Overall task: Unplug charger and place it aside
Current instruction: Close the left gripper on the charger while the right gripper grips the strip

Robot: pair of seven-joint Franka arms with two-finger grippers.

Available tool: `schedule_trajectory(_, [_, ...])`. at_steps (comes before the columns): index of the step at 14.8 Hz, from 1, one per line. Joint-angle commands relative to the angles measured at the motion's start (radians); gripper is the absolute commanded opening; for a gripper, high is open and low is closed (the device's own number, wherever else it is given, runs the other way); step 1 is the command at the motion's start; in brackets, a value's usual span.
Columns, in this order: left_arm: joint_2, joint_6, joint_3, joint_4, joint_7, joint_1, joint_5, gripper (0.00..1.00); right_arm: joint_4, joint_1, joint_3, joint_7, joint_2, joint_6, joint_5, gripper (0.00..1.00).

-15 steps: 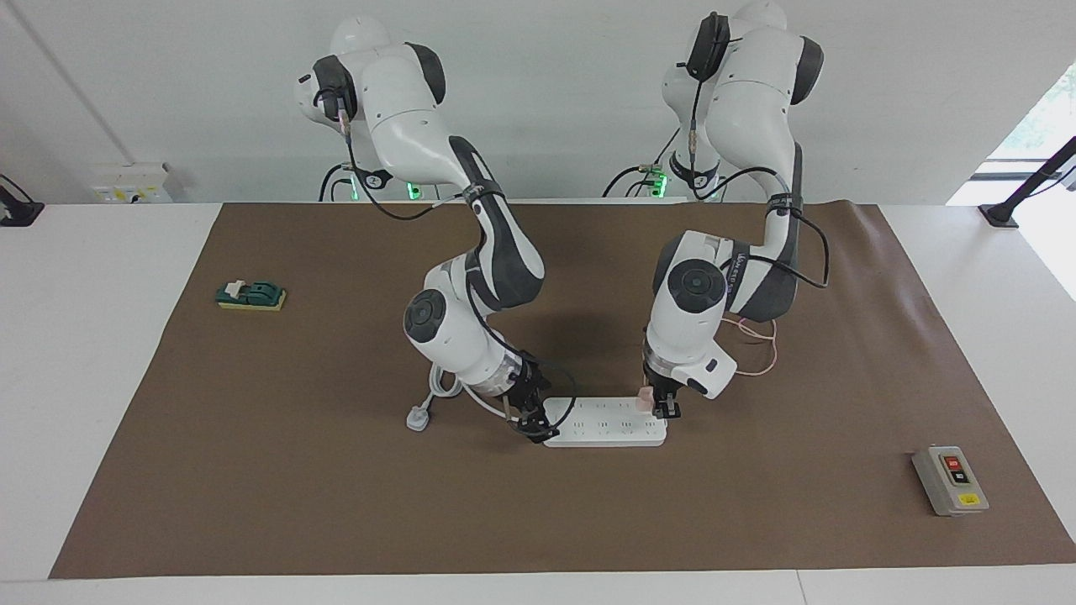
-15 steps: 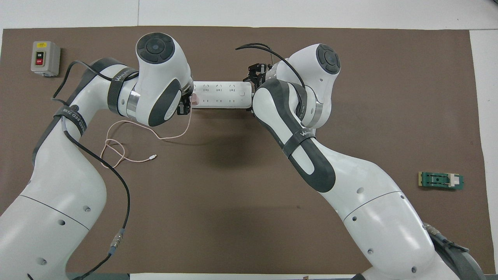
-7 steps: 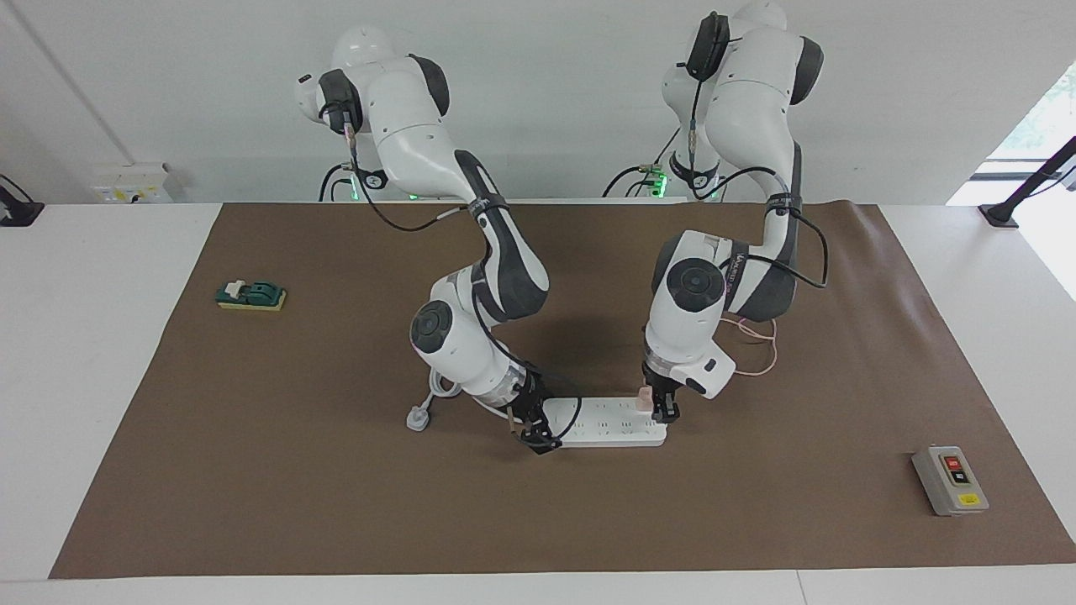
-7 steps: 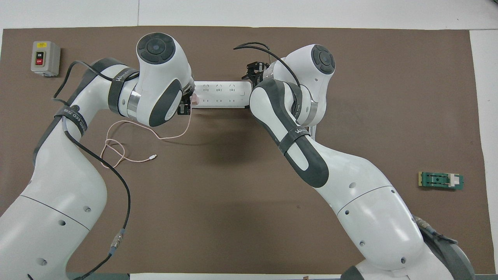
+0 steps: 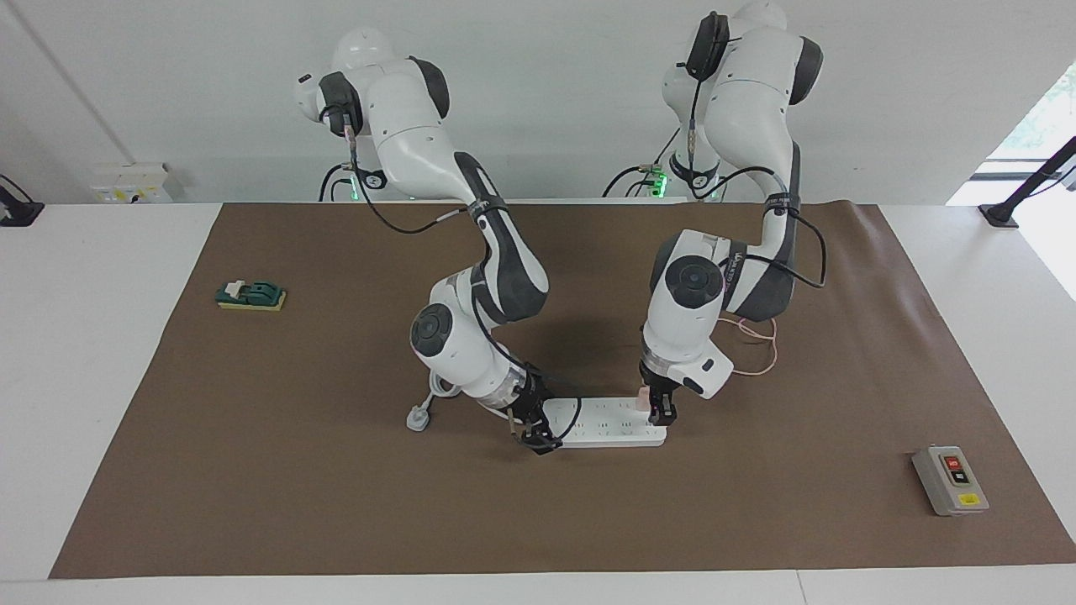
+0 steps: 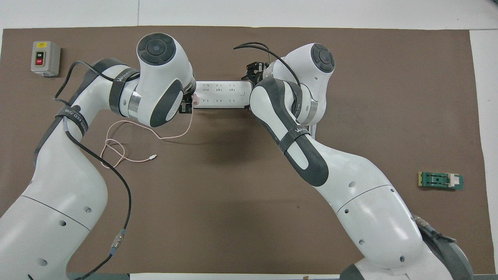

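since a second ago the right hand [image 5: 538, 439] has stayed at one end of the glossy white power strip [image 5: 609, 422]; grip unclear. the left hand [image 5: 661, 412] stays at the strip's 3 o'clock end beside the matte pink cube charger [image 5: 642, 398], plugged in; hold unclear.

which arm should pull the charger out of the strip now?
Left. The left gripper is already at the charger, on the power strip's end toward that arm. The right gripper is down at the strip's other end, likely bracing it.
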Motion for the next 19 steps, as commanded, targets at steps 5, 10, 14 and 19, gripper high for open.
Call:
schedule_trajectory(5, [0.001, 0.019, 0.011, -0.007, 0.038, -0.01, -0.005, 0.0, 0.107, -0.018, 0.015, 0.024, 0.075, 0.053, 0.014, 0.03])
schedule_trajectory(10, [0.001, 0.016, 0.013, 0.0, 0.058, -0.008, -0.034, 0.0, 0.101, -0.018, 0.016, 0.026, 0.075, 0.068, 0.031, 0.0])
schedule_trajectory(14, [0.001, 0.015, 0.013, 0.003, 0.066, -0.008, -0.034, 0.0, 0.101, -0.02, 0.016, 0.024, 0.073, 0.071, 0.039, 0.0])
schedule_trajectory(19, [-0.013, -0.01, 0.016, 0.007, 0.086, -0.007, -0.028, 0.0, 0.103, -0.026, 0.016, 0.023, 0.075, 0.071, 0.049, 0.0])
